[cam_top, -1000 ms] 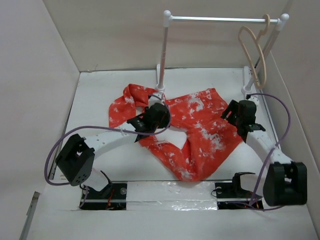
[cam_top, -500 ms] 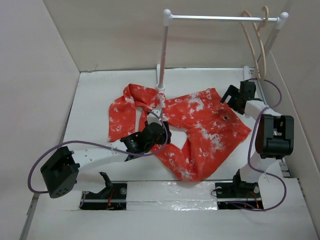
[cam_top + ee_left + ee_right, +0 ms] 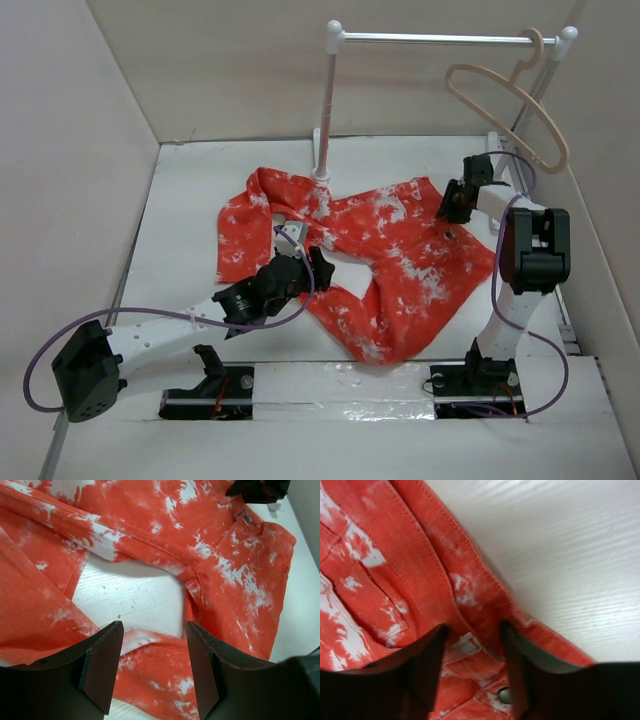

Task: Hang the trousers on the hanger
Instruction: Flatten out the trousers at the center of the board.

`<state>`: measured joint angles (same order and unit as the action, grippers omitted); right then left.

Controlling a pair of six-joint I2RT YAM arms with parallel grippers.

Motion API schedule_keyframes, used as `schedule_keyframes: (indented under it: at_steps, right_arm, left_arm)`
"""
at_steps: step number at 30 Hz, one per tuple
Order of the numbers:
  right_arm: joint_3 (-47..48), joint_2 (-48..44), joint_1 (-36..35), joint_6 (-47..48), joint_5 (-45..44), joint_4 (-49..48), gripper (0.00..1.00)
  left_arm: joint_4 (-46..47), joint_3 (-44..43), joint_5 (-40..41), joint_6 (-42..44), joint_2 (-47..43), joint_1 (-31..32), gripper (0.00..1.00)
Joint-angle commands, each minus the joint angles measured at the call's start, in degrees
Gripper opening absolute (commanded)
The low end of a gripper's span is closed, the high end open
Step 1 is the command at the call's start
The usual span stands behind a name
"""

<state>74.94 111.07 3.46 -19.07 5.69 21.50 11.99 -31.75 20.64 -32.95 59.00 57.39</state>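
Presently: the right gripper sits low at the garment, the left higher above it, neither one clamped.

Left gripper (image 3: 154, 630) stands partly open above the crotch fork of the soft orange-red cloth trousers with white blotches (image 3: 400, 250), with bare white table (image 3: 200, 190) showing between its dark fingers (image 3: 100, 665). Right gripper (image 3: 474, 630) is parted, straddling the stitched waistband edge near a metal button (image 3: 505, 695); contact with the cloth cannot be confirmed. Trousers lie spread flat mid-table, legs splayed towards the left and the near edge. Thin pale beige curved hanger (image 3: 527, 68) hangs by its hook from the metal rail of the white rack (image 3: 440, 38) at far right, apart from the trousers.
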Motion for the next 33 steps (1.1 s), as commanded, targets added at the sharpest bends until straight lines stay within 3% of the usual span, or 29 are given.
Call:
schedule_keyframes:
  at_steps: [1, 2, 5, 10, 19, 21, 22, 23, 25, 27, 30, 33]
  right_arm:
    - [-4.2, -5.1, -2.1, -0.6, -0.9, 2.6, 0.27]
    - [-7.6, -6.5, -2.1, -1.2, -1.2, 0.4, 0.16]
    - [-12.8, -12.9, -2.1, -3.7, -2.0, -4.4, 0.0]
    - [-22.0, -25.4, 0.6, -7.9, -5.7, -8.5, 0.0]
    - [-25.0, -40.0, 12.6, -12.3, -21.2, -3.4, 0.0]
    - [-26.1, -40.2, 14.0, -12.8, -20.3, -4.0, 0.09]
    - [-26.4, -40.2, 14.0, -12.8, -19.9, -4.7, 0.38]
    - [-26.9, -40.1, 14.0, -12.6, -18.9, -5.8, 0.57]
    - [-26.9, -39.7, 12.3, -11.8, -16.5, -6.4, 0.81]
    - [-27.8, -40.9, 10.0, -11.7, -16.5, -7.6, 0.85]
    - [-31.5, -46.3, 3.2, -12.0, -17.3, -10.3, 0.83]
    - [-35.1, -52.5, -5.4, -12.4, -17.5, -13.3, 0.41]
  left_arm:
    - [3.0, 1.6, 1.5, 2.0, -2.6, 0.2, 0.5]
    - [3.2, 1.9, 1.5, 2.1, -2.8, 0.2, 0.5]
    - [3.8, 2.8, 1.0, 1.8, -3.2, -0.3, 0.5]
    - [3.7, 3.4, 1.4, 0.9, -3.5, -0.3, 0.51]
    - [0.8, 3.5, 3.8, -1.3, -3.5, -2.8, 0.52]
    - [-1.5, 3.5, 5.3, -2.6, -3.8, -4.6, 0.53]
    - [-2.3, 3.6, 5.9, -2.9, -4.2, -5.3, 0.53]
    - [-4.1, 3.9, 7.3, -3.5, -4.5, -6.0, 0.53]
    - [-5.6, 5.1, 8.4, -5.3, -5.4, -8.6, 0.53]
    - [-6.9, 6.5, 8.5, -7.5, -6.2, -11.7, 0.53]
    - [-7.6, 10.6, 8.3, -10.3, -8.2, -15.4, 0.52]
    - [-8.4, 14.0, 6.2, -12.0, -10.2, -22.4, 0.49]
